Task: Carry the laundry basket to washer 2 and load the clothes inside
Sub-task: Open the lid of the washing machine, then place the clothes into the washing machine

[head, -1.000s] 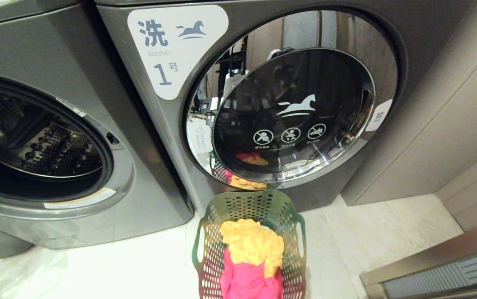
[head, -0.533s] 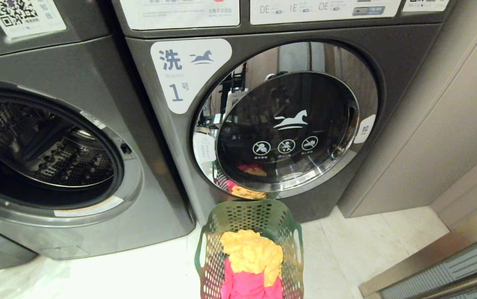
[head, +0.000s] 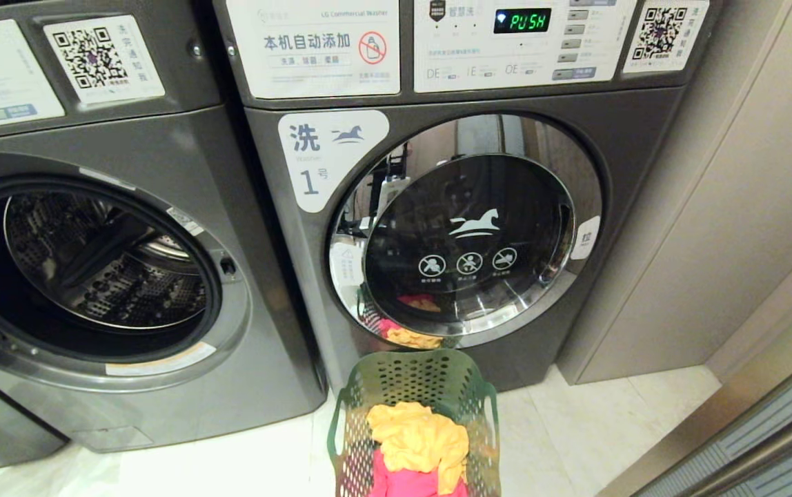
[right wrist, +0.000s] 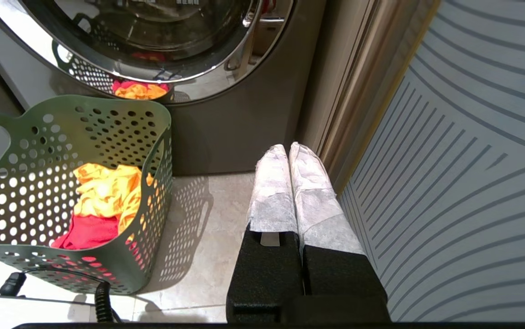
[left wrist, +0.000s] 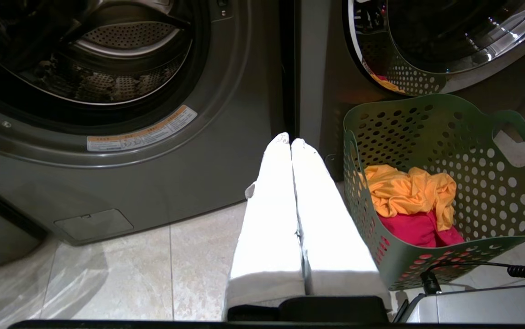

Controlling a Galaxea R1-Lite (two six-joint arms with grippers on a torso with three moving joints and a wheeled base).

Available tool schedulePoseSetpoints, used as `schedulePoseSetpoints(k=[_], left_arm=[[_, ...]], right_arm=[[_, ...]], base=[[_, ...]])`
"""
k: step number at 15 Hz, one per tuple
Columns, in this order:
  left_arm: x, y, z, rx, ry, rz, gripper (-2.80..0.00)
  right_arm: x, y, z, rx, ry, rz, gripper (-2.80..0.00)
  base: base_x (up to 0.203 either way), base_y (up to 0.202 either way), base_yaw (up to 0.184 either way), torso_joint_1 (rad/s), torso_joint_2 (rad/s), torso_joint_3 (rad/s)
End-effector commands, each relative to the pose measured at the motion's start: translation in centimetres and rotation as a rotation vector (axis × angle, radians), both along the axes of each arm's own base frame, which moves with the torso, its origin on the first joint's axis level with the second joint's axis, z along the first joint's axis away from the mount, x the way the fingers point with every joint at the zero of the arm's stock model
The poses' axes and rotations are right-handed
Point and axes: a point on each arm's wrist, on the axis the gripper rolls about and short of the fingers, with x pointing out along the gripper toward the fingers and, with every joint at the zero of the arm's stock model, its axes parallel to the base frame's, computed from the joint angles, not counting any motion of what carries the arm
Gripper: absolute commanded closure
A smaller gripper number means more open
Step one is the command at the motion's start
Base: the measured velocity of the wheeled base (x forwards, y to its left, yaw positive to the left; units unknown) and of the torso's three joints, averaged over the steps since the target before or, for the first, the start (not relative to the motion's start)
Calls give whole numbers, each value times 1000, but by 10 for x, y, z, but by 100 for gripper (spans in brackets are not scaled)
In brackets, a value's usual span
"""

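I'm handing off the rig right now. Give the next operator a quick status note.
Left hand: shut, empty, low beside the basket.
Right hand: shut, empty, on the basket's other side.
Dark green perforated plastic laundry basket: on the floor before the closed grey washer labelled 1; yellow-orange and pink-red clothes inside.
Left grey front-loader: door open, drum looks empty, no numeral visible.
Done: nothing loaded.
Left: confirm washer 2, move the basket there, load the clothes.
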Motion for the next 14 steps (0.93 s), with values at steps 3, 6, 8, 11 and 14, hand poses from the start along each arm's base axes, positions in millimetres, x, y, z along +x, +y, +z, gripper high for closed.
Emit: schedulePoseSetpoints(k=[3,6,8,11,14], left_arm=[[0,0,0,-3,2,2,0],[0,0,0,-3,2,4,0],[0,0,0,-3,2,4,0],[0,0,0,-3,2,4,0],[0,0,0,-2,0,4,0]], right_arm=[[0,0,0,-4,1,0,0],[0,0,0,-4,1,0,0],[0,0,0,-2,1,0,0],[0,0,0,-1,1,-2,0],[0,0,0,-1,1,-2,0]], base=[[0,0,0,2,2,39],[0,0,0,0,0,0],[0,0,0,0,0,0],[3,-11,127,0,2,2],[0,-5,55,3,1,2]])
